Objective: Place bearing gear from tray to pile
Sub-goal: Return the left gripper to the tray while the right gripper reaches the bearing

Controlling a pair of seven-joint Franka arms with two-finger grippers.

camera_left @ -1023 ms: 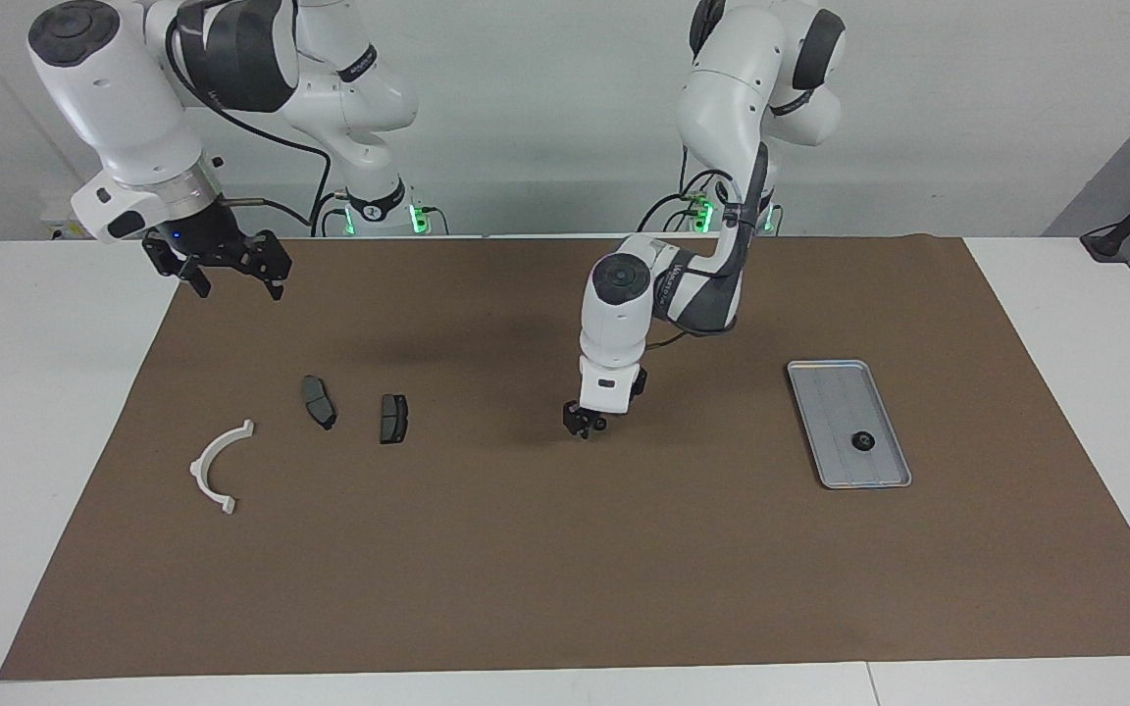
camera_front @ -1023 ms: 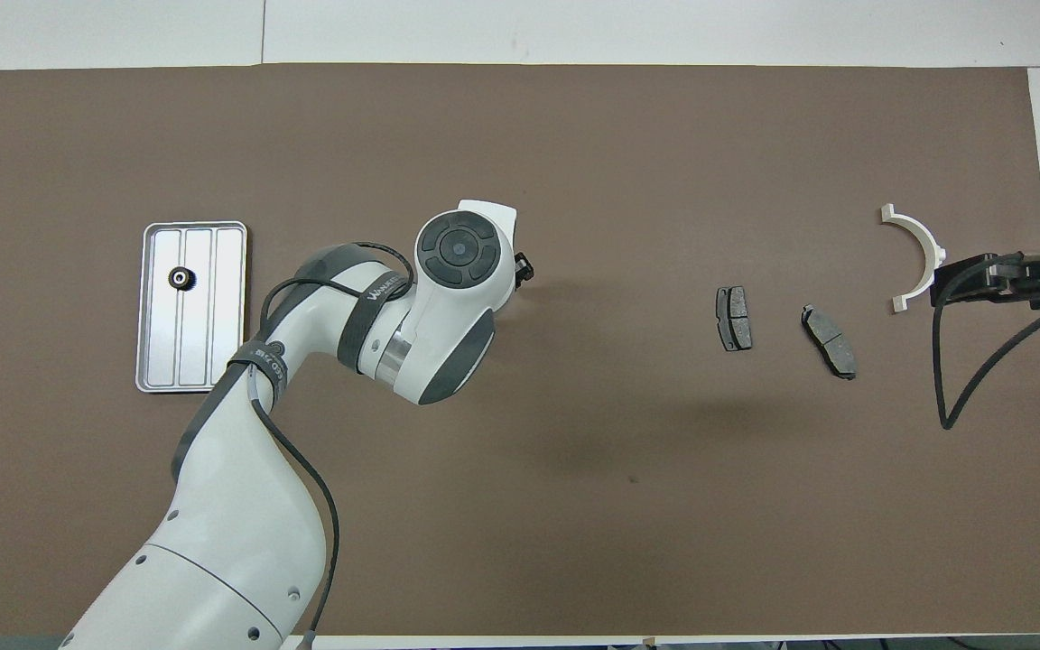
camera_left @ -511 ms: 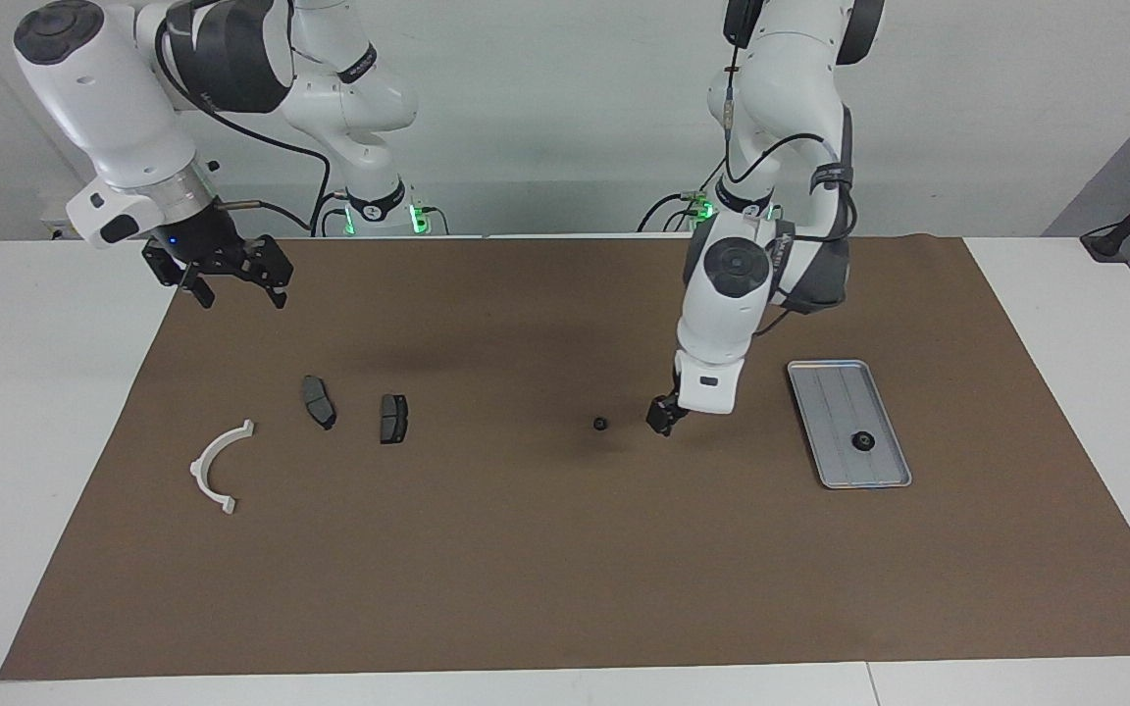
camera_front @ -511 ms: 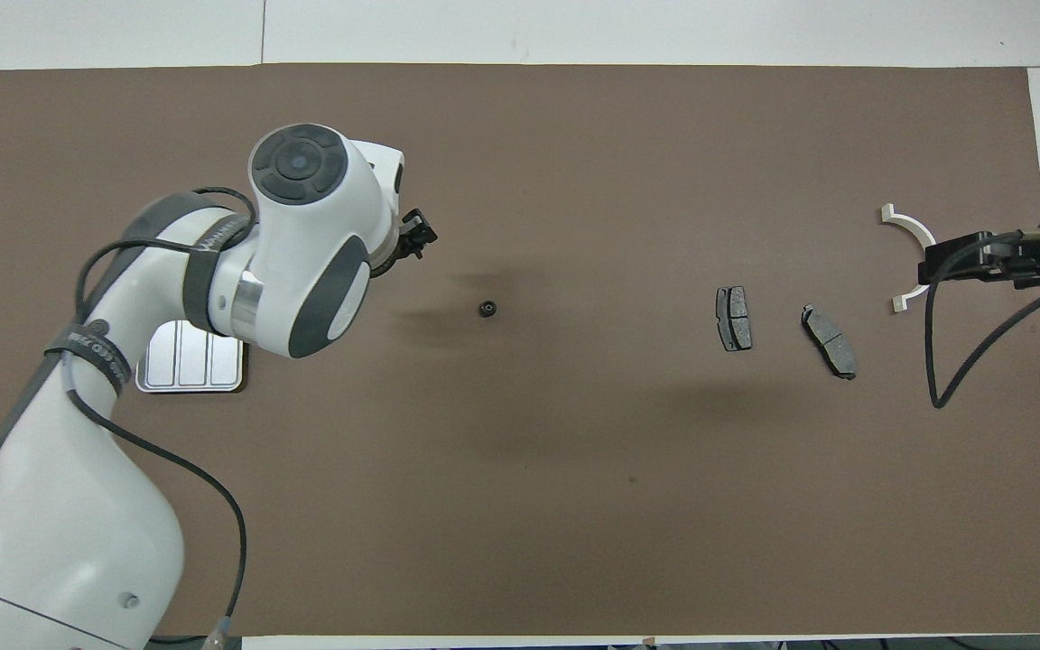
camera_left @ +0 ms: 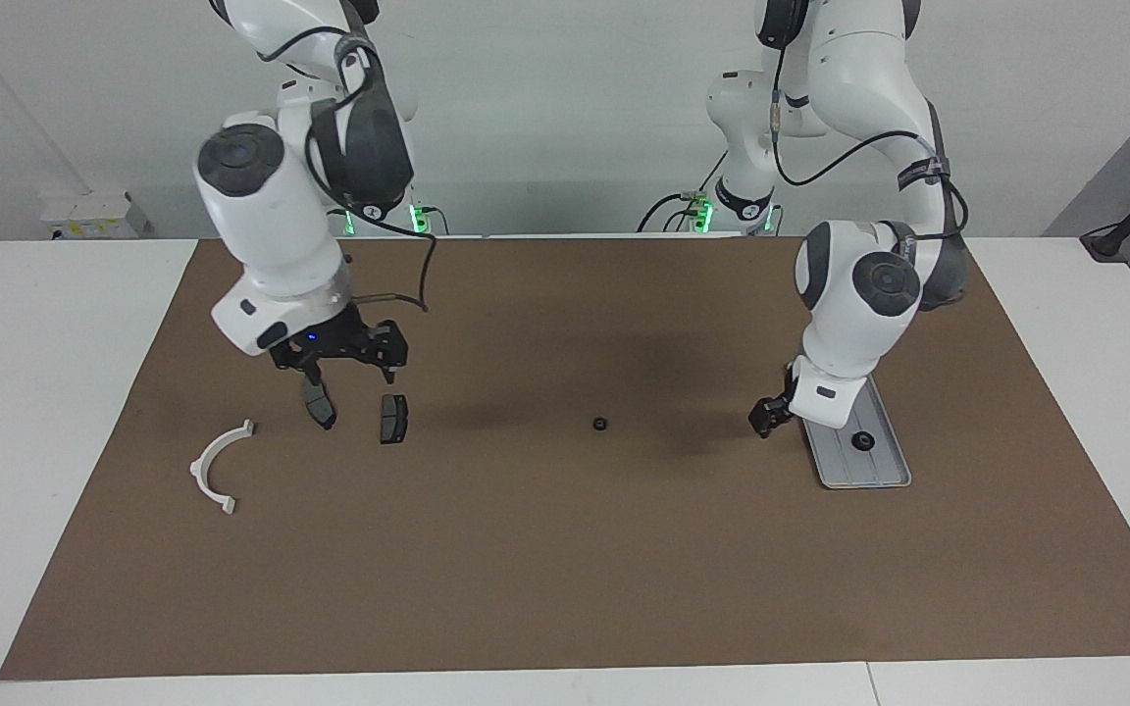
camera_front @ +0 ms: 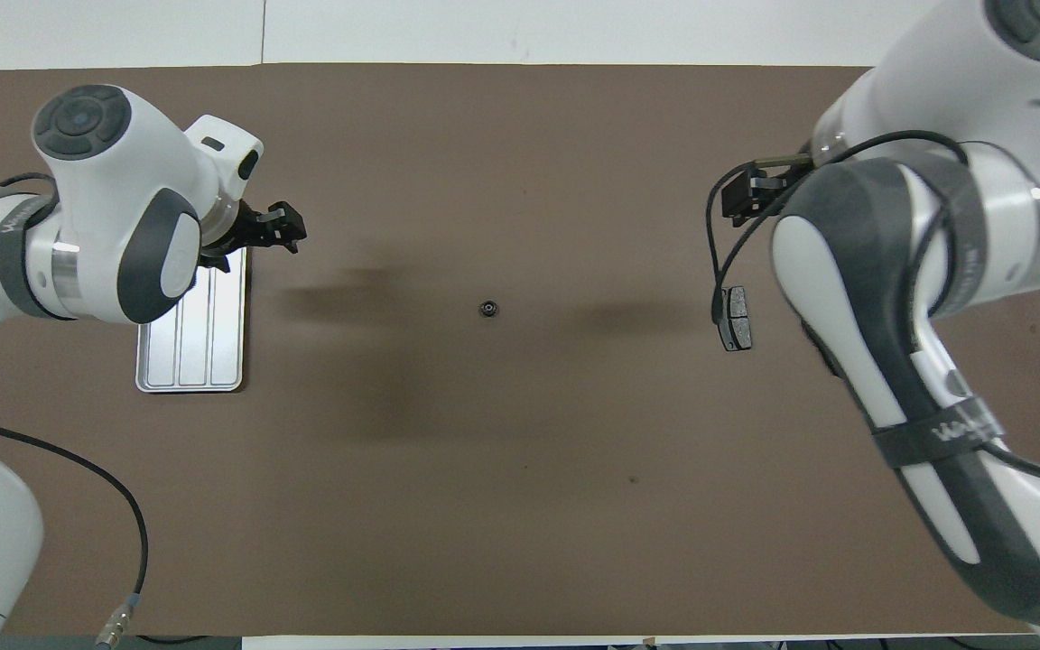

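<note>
Small gear (camera_left: 600,425) on mat, mid-way tray (camera_left: 879,473)→pile, likely staged for handoff. Left gripper (camera_left: 764,419) beside tray, fingers apart, empty. Right gripper (camera_left: 341,353) over pile's plates (camera_left: 392,419), fingers apart.

Both views are bright and evenly lit from above, with sharp focus throughout. The brown mat (camera_left: 565,549) looks matte and shows no glare. Soft, blurry shadows of the arms fall on it: a dark patch at upper centre of the facing view, and faint smudges at centre of the overhead view. The tray (camera_front: 190,361) shines pale silver at left. Green lights glow at the top of the facing view. Edges look straight, without visible warping.
</note>
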